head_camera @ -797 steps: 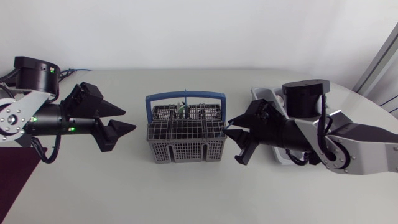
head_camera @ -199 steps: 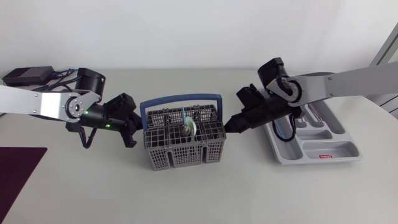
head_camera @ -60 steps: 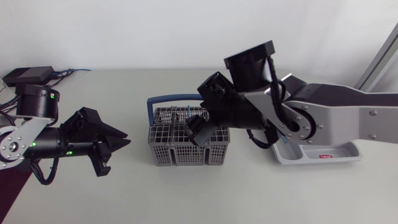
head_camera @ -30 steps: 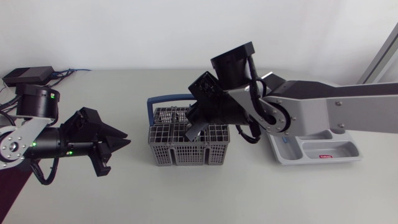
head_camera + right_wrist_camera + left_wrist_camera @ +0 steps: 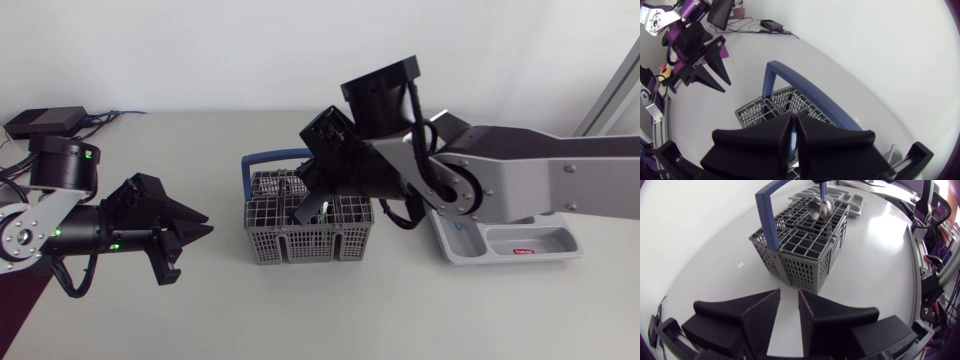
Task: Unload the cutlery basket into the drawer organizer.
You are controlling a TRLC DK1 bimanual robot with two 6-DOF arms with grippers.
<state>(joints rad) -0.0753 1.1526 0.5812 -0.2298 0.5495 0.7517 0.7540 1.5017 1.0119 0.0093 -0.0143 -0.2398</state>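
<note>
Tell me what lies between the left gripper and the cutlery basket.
Nothing but bare table; the left wrist view shows it running from the left gripper to the basket.

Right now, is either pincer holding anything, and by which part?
The right pincer grips a spoon by its blue handle, over the cutlery basket; the left pincer holds nothing.

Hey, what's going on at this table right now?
Two robot arms are emptying a grey cutlery basket into a drawer organizer. The right gripper is down over the basket and looks closed on the blue handle of a spoon, whose bowl is at the basket's top. The left gripper hangs open beside the basket, holding nothing. The organizer lies on the basket's opposite side.
</note>
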